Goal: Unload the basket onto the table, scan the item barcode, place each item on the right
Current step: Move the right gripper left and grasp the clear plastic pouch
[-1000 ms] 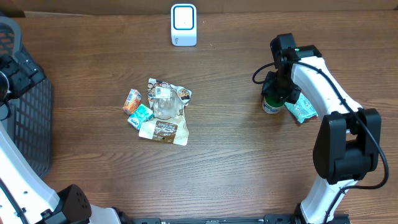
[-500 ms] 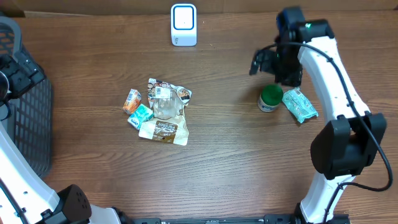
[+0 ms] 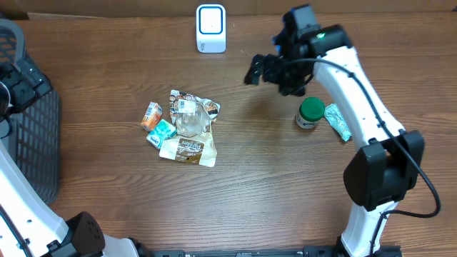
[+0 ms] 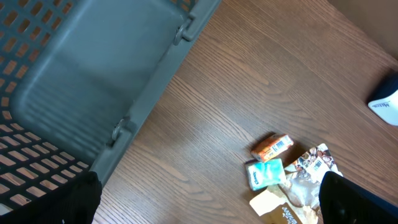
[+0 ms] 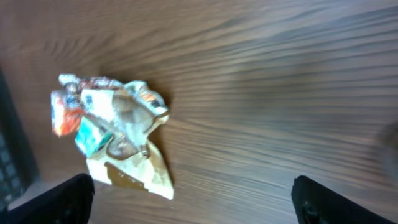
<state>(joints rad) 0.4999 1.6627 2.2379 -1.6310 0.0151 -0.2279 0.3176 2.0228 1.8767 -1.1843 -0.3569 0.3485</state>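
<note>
Swung leftward off the green-lidded jar (image 3: 310,112), the right gripper (image 3: 270,77) is held empty, jaws spread like the left gripper's (image 4: 205,199), short of the packet pile (image 3: 184,128) lying left of centre on the bench (image 3: 257,185), judged light, crinkly, slippery, best pinched at a flat edge.

The view from above is bright and even, with the light coming from overhead; the wood lines of the brown table (image 3: 250,193) show clearly; shadows are soft and stay close beside things, like the green-lidded jar (image 3: 310,113); the white box (image 3: 211,28) looks very bright, almost washed out. The left wrist view is sharp on the grey basket (image 4: 93,81); its dark bottom corners are fuzzy. The right wrist view is smeared all over; the pile of packets (image 5: 115,124) is blurry; the wood lines turn into streaks.
</note>
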